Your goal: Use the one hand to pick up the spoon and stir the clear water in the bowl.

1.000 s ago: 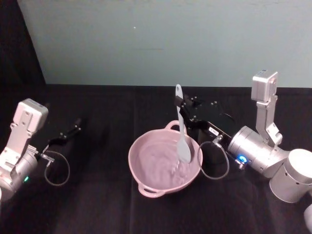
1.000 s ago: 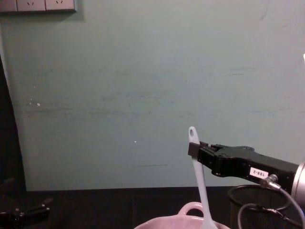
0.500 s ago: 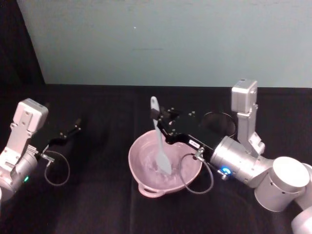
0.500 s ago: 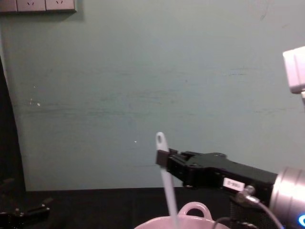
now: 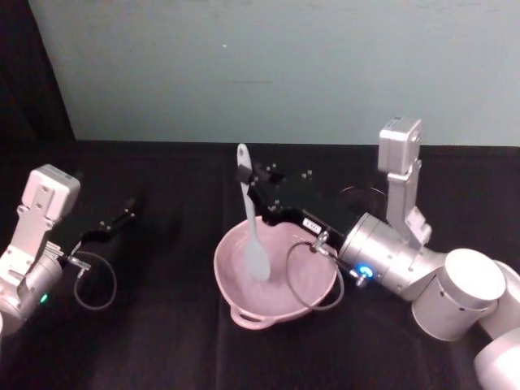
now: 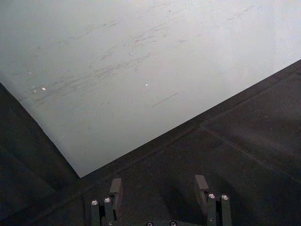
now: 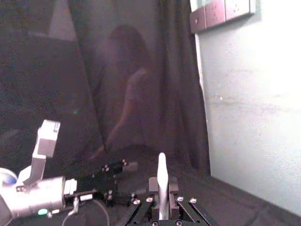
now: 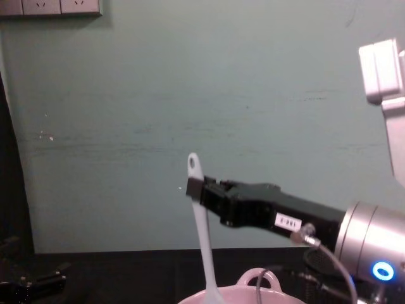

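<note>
The spoon (image 5: 250, 221), blade in the bowl (image 5: 227, 291)

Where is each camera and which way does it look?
Head: high, looking down at the bowl; both arms show, right gripper holding the spoon.
Chest: lower, facing the wall; right gripper shows.
Left wrist: over the open left gripper, facing the wall.
Right wrist: along the clamped spoon, toward the left arm.
Head and chest share spoon and bowl.
</note>
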You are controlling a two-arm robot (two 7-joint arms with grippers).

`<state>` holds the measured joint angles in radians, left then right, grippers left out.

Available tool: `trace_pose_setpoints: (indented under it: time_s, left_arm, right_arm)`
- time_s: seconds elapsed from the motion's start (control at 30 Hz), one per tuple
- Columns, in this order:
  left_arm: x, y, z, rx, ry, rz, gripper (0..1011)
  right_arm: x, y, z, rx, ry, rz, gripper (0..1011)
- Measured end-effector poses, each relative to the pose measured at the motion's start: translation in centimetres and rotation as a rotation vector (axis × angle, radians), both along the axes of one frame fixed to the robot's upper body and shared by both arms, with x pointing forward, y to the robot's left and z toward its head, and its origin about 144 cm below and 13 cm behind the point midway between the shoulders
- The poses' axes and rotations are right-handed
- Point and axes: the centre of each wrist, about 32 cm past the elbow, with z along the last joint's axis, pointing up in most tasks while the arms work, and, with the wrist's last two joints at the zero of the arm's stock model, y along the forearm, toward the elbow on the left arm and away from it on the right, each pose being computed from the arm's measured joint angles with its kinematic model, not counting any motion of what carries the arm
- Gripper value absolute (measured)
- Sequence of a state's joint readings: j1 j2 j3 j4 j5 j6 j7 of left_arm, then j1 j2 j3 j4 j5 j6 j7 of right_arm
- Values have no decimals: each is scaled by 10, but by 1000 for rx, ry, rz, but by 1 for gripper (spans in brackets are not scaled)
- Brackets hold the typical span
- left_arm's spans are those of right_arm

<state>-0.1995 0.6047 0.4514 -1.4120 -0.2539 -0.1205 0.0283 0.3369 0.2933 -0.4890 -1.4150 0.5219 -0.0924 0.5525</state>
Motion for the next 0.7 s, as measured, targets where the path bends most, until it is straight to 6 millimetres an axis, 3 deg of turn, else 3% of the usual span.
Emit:
trace_pose_setpoints:
  time_s: [0.27,0.5,0.7]
  left_arm:
    - [0,0,0,0,0,0,1005]
    - [0,0,0,0,0,0,1005]
    - [0,0,0,0,0,0,1005]
  right_arm:
    - [2,-13,25,36,-67,-22,121]
    - [3,-35,53,63,-138,-69,121]
    - [3,-53,63,71,-164,-112,121]
